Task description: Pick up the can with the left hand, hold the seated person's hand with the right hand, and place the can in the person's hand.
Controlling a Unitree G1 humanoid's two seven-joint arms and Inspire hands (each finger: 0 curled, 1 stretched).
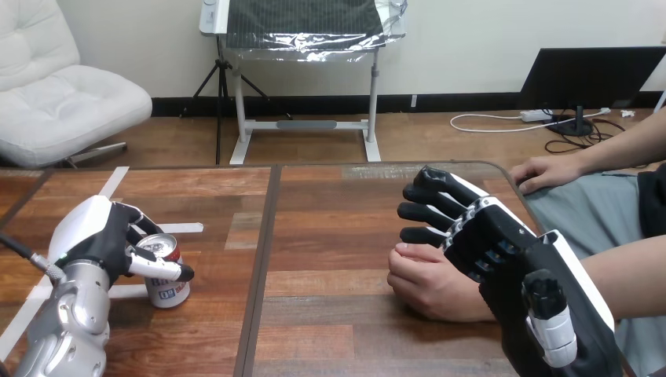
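left robot hand (100, 236) clamped round can (167, 292), not yet lifted off surface (330, 220) | right robot hand (496, 245) lies straight-fingered over person's hand (428, 284) | clasp, handover left

Nothing here can be read as a word, number or sign. The can (168, 292) has a pale side with some dark print low down, but the letters are too small to make out.
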